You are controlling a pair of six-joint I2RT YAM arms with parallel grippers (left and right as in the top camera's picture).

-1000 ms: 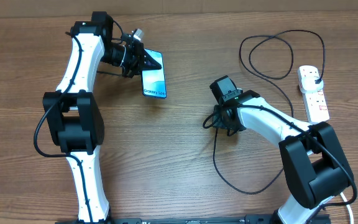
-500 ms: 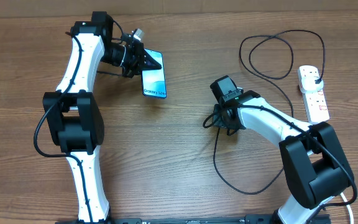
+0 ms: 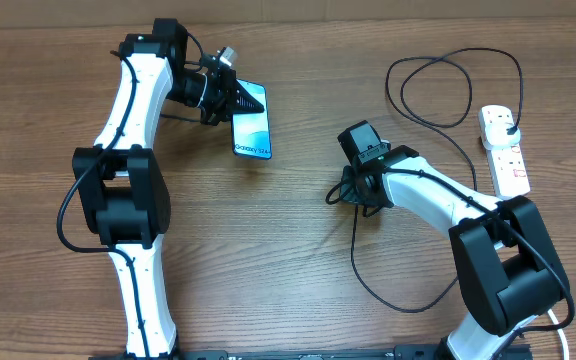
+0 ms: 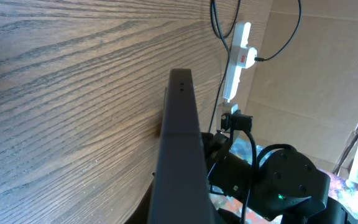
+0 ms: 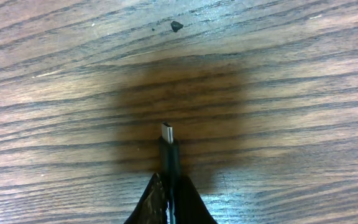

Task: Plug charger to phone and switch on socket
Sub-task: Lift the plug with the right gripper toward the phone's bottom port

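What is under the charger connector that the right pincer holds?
Only the bare wooden table, darkened by shadow, shows under the charger connector in the right pincer. The pincer's fingers cover whatever lies further back.

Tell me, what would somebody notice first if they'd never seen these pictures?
The bright blue-teal phone stands out first, pinched at one long edge by the left pincer at the upper left of the table. Next comes the long black charger looping across the right side, its tiny connector poking out of the right pincer near the middle. The white socket with red markings lies at the far right edge.
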